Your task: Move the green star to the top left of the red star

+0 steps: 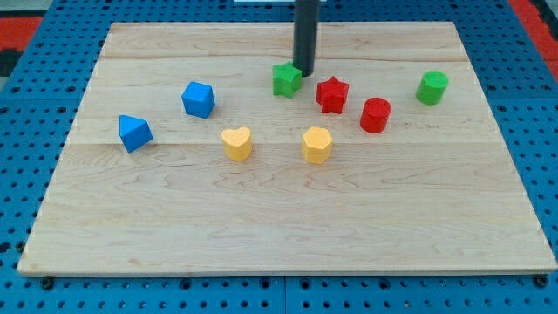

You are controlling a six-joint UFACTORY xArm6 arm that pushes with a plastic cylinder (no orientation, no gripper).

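The green star (285, 79) lies on the wooden board near the view's top centre. The red star (332, 94) lies just to its right and slightly lower, a small gap apart. My tip (304, 71) comes down from the view's top and rests at the green star's upper right edge, touching it or nearly so, up and left of the red star.
A red cylinder (376, 115) lies right of the red star and a green cylinder (432, 87) further right. Two yellow blocks (236, 144) (317, 145) lie below. A blue cube (198, 99) and a blue wedge (135, 133) are at the left. The board's (279, 227) top edge is close behind.
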